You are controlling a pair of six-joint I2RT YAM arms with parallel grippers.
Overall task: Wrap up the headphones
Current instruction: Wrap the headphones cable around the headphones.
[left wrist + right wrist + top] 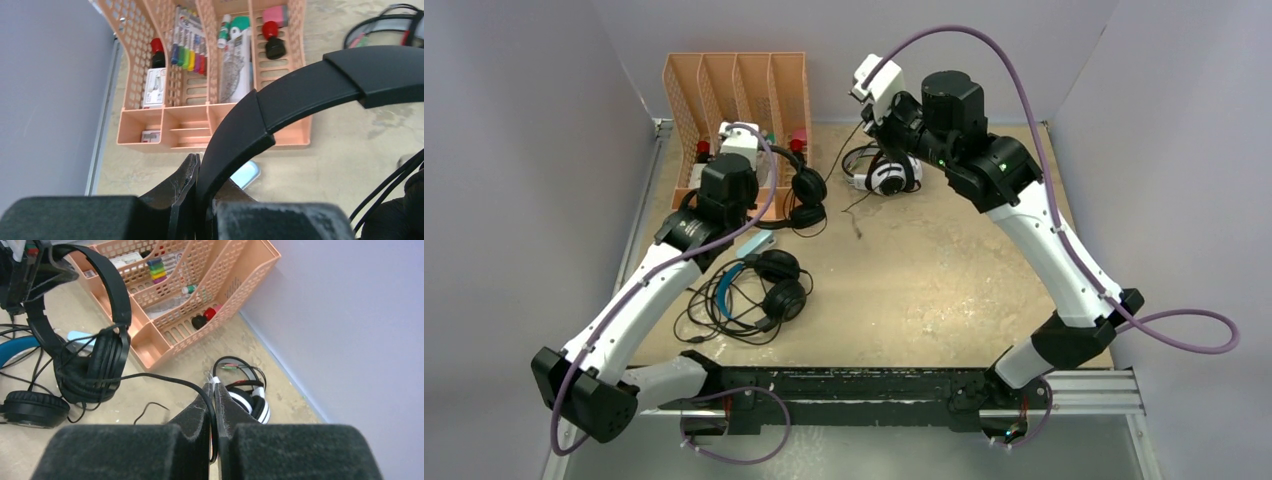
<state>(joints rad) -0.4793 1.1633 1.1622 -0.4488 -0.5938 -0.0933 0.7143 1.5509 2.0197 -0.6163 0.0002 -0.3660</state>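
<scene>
My left gripper point(202, 170) is shut on the headband of the slim all-black headphones point(300, 90) and holds them up in front of the organizer; the gripper also shows in the top view point(754, 160), with the ear cups point(805, 197) hanging to its right. My right gripper point(214, 390) is shut on that headset's thin black cable point(165, 379), which runs left to the ear cups point(90, 365); in the top view the gripper point(871, 122) is raised above the white-and-black headphones point(890, 176). The blue-band headphones point(764, 285) lie on the table with loose cable.
An orange mesh desk organizer point(734, 90) with markers and small items stands at the back left. A small pale blue flat object point(247, 172) lies on the table under the held headband. Grey walls close in on the left, back and right.
</scene>
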